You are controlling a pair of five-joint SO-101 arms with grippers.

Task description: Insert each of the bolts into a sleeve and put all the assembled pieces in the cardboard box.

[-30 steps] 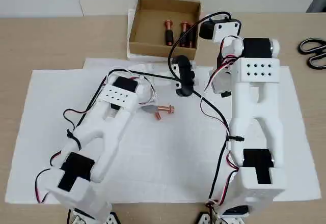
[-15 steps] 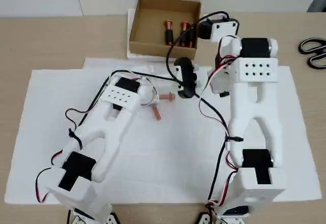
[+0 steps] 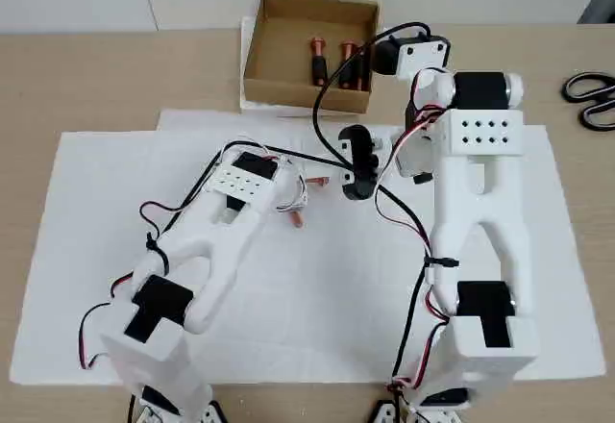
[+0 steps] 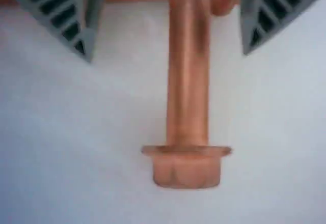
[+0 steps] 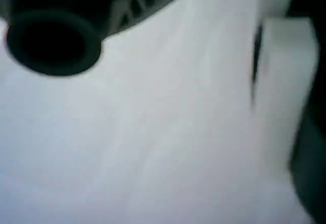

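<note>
Left arm (image 3: 207, 240) is stretched forward and angled toward the centre, wrist pitched downward. Left gripper (image 4: 165, 40): fingers (image 4: 71, 15) spread wide apart, jaws not closed. Right arm (image 3: 480, 202) is extended straight forward, its wrist bent inward toward the left arm.

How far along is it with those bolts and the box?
Done so far, it seems: three copper-and-black assembled pieces lie in the brown cardboard box. In hand: the left tool hangs open over a copper bolt on the white paper sheet; a black round tube, likely a sleeve, shows close up in the right wrist view. Left: sleeving that bolt and a second copper bolt nearby, then boxing both.
</note>
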